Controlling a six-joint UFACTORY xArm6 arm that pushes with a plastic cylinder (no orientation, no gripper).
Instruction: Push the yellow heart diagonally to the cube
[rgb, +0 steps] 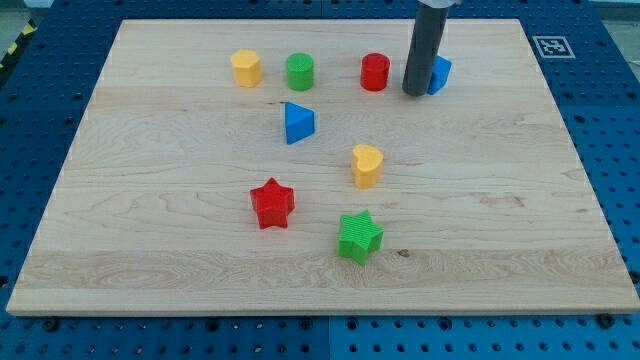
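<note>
Hand: none was fitted; the arm ended in a dark rod, so nothing could open, close or grip, and my tip (414, 94) stood on the tabletop.
Tip and blue cube: my tip sat just at the view's left of the blue cube (439, 74), the rod hiding part of it; whether they touched I could not tell.
Yellow heart: the yellow heart (367, 165) lay well below my tip and a little toward the view's left, apart from it.
Red cylinder: the red cylinder (375, 72) stood near my tip, on the view's left.
Further left of my tip: the green cylinder (300, 72), then a yellow block (246, 68).
Blue triangle: the blue triangle (298, 123) lay below and left of my tip.
Stars: the red star (272, 203) and green star (360, 236) lay furthest below my tip.
Tabletop: the wooden tabletop (520, 200) carried every block.
</note>
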